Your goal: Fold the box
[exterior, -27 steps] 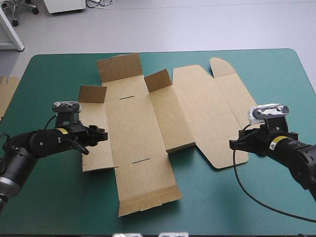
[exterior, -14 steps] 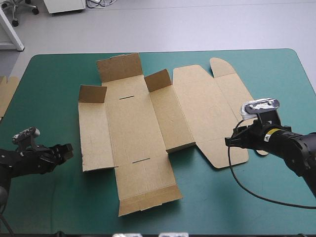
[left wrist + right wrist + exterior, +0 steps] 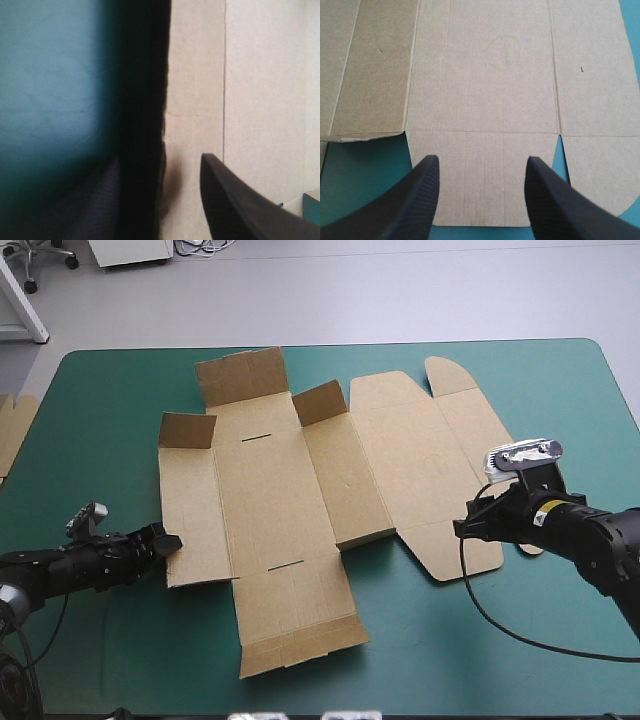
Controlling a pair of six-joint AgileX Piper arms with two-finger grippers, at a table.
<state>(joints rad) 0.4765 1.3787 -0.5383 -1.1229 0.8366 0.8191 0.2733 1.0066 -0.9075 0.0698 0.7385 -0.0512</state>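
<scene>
This looks like a lab or workshop. A worktop (image 3: 560, 390) with a teal-green cover stands on a smooth grey floor (image 3: 400, 290). Beyond its far edge are a castor chair base (image 3: 45, 260), a white cabinet (image 3: 130, 250) and loose cables (image 3: 205, 246). Spare brown board (image 3: 12, 430) lies at its left edge.

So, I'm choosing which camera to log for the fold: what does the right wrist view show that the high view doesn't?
Only the right wrist view: a faint green circle drawn on the box, and the right gripper with its fingers open over an edge tab. Only the high view: the left gripper at the box's left edge, three raised flaps, and spare board at the table's left edge. Both: the brown box lying on the teal-green cover.
</scene>
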